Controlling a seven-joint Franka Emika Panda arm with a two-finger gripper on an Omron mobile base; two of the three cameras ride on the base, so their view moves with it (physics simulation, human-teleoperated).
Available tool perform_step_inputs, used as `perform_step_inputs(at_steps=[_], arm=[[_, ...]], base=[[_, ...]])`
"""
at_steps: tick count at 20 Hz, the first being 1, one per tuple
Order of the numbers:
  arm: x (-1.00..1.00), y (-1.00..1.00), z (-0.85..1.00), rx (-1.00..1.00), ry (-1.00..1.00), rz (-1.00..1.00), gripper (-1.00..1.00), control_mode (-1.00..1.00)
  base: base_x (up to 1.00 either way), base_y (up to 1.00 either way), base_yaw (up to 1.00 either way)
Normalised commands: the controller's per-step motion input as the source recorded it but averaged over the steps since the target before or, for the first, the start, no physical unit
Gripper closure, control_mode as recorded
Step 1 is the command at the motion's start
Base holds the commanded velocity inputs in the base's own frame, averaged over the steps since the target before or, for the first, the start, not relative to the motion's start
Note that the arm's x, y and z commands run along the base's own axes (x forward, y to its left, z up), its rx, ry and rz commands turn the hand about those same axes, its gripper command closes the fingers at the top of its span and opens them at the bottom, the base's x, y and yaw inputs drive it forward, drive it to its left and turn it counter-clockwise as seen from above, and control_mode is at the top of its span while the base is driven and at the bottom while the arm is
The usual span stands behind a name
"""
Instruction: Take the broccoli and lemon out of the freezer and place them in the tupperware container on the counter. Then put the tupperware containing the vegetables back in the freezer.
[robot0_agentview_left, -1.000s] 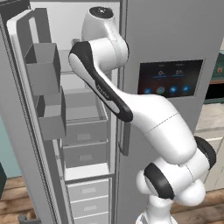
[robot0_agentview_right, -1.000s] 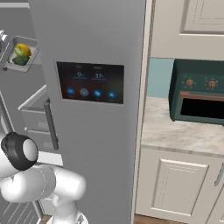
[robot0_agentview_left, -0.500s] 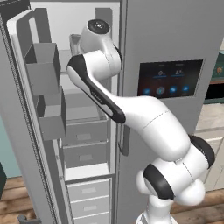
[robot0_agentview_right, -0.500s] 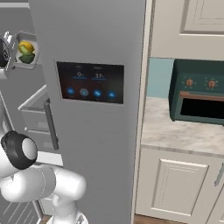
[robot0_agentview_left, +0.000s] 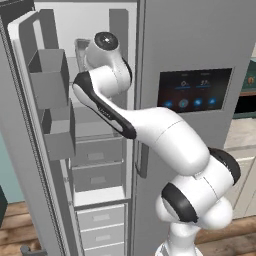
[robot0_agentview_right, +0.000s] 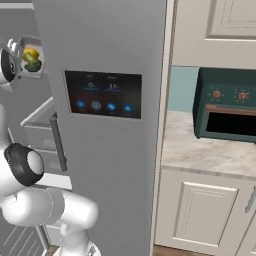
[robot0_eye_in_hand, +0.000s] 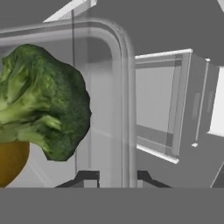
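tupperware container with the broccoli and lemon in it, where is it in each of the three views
Left base view: tupperware container, upper left, a grey rim edge beside the arm's top joint, inside the open freezer.
Right base view: far upper left, tilted, lemon and broccoli inside.
Hand view: its rim runs up the middle; broccoli at left.
Shared landmark: the broccoli.

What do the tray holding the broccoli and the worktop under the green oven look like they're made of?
The shallow grey rounded-corner tray looks like translucent plastic: smooth, with shelf lines showing faintly through its wall, though that is uncertain in a render. The beige worktop looks like polished marbled stone, going by its mottled veining and soft sheen.
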Motion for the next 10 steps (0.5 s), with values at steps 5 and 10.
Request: perform_step_inputs(at_steps=[5, 10], arm=[[0.42, 0.12, 0.00, 0.00, -0.01, 0.00, 1.00, -1.00], [0.41, 0.13, 0.00, 0.00, -0.01, 0.00, 1.00, -1.00]], base=[[0.00, 0.00, 0.00], [0.00, 0.00, 0.00]])
